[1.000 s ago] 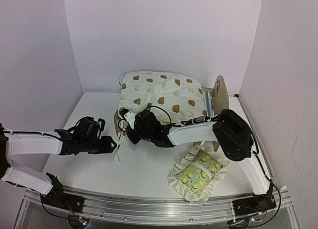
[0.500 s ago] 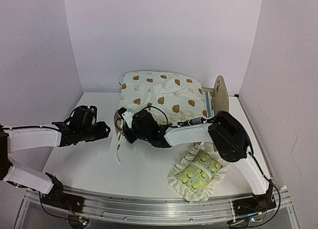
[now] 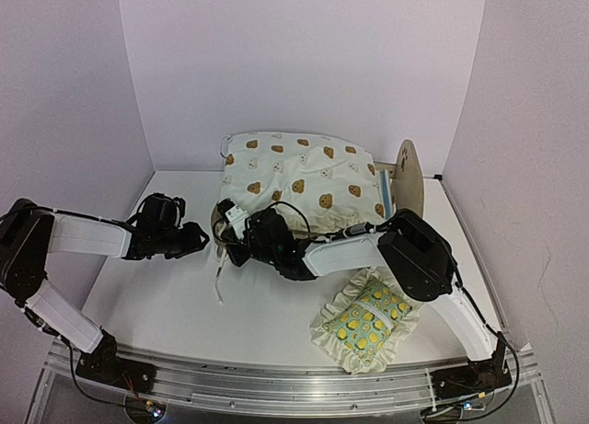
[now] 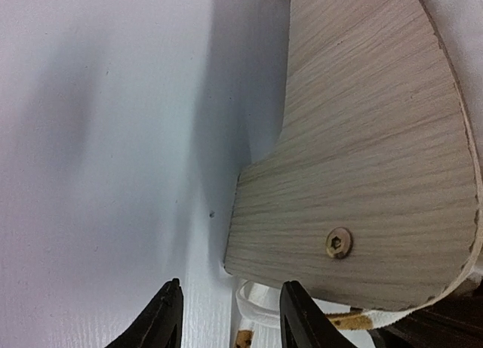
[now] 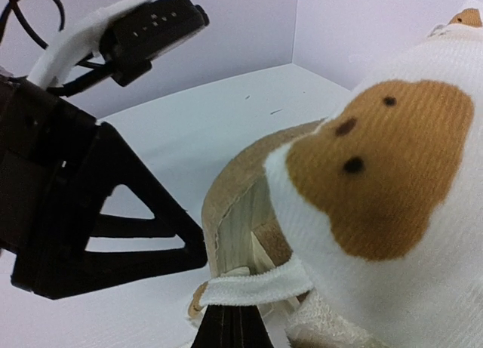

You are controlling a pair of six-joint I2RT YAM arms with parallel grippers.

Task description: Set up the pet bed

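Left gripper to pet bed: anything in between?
Left wrist view: only bare table and a white tie loop lie between left gripper and the pet bed end panel.

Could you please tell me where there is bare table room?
The widest bare patch of table is near left, bordered by the left arm, the front edge and the lemon pillow. A smaller one lies back left, beside the cushion. It is crowded at the pet bed, where the left claw and right claw sit close.

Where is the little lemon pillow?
In the top view, the lemon pillow lies on the table, front right, beside the right arm.
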